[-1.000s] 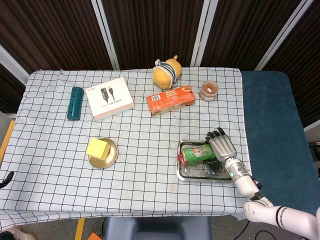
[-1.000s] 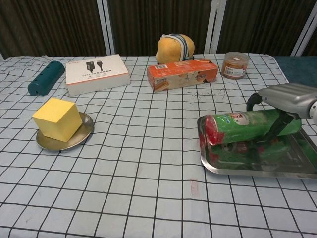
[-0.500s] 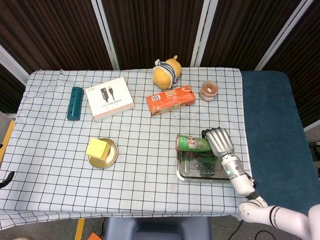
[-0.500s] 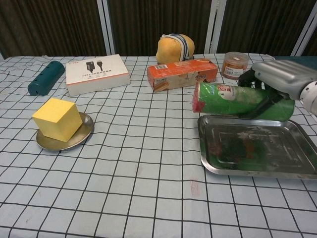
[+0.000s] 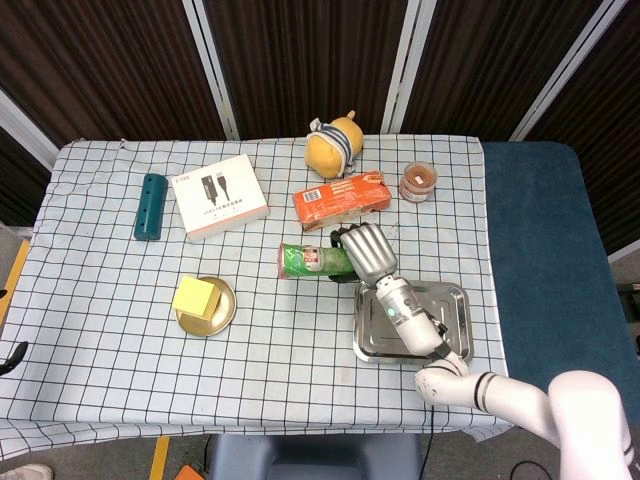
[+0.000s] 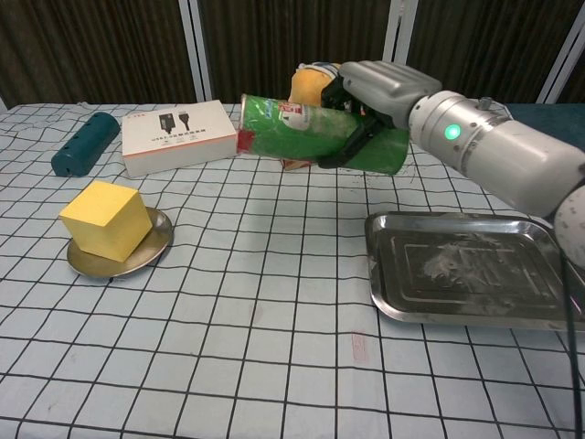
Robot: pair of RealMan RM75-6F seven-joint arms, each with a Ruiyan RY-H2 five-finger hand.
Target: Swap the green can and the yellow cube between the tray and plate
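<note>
Gripping green can (image 6: pixel 315 133) sideways, aloft | right hand (image 6: pixel 370 96) (palm down) | tray (image 6: pixel 466 315) bare

No words could be read. The white box (image 6: pixel 180 136) beside the teal tube (image 6: pixel 84 144) had tiny print, too small to make out.

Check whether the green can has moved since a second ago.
Yes. The green can, held by the right robot hand, left the tray and went left toward the plate.
</note>
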